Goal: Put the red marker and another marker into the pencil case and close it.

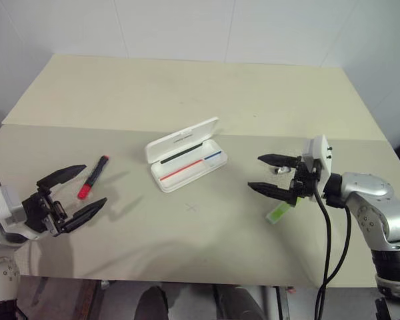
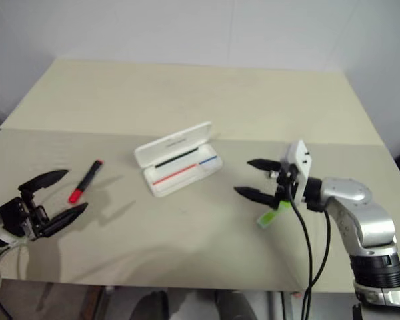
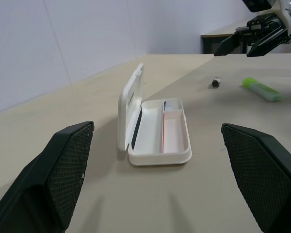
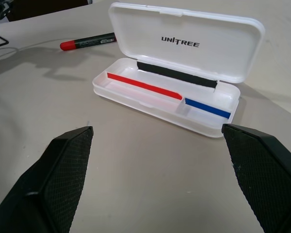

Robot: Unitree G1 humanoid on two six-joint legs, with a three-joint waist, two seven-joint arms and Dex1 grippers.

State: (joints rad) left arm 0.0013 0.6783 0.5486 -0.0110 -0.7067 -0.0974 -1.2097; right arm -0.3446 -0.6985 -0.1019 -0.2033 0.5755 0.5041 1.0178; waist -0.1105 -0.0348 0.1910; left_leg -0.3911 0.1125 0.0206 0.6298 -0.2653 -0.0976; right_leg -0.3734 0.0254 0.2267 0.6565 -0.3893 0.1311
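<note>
Beige table (image 1: 187,100) | pencil case (image 1: 187,162) lid up, no markers inside | both fingers wide, empty

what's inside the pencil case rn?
No markers. The open pencil case holds a red strip, a blue strip and a black strip along the hinge. The red marker and green marker lie on the table. The tray floor beside the strips is visible.

A broad, pale beige tabletop (image 1: 187,100) stands against white walls (image 1: 187,27); a small dark cap-like piece (image 3: 216,82) lies on it.
</note>
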